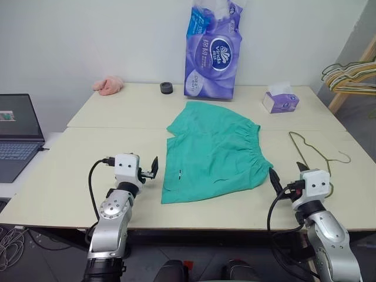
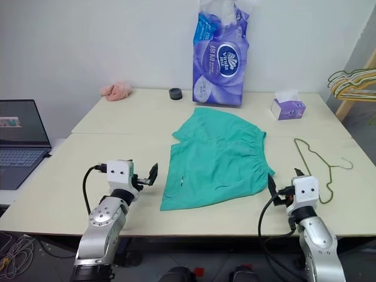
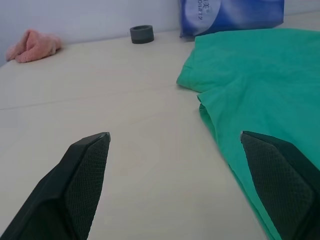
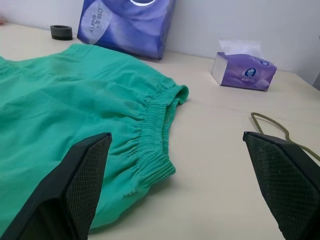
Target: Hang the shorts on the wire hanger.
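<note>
Fingers: left gripper [image 1: 149, 168] and right gripper [image 1: 286, 174] both spread wide, empty. Shorts [image 1: 214, 151] flat mid-tabletop [image 1: 59, 176]; wire hanger [image 1: 317, 154] beside waistband. Advice: take hanger first, by its neck.

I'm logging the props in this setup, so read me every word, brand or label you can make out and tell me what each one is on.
"Vinda": white oval logo on the purple tissue pack at the back of the table.
Chinese characters above that logo: too blurred to read.
Print on the small purple tissue box: too small to read.
Laptop screen and keys: unreadable.
Small white mark on the shorts: no legible text.
</note>
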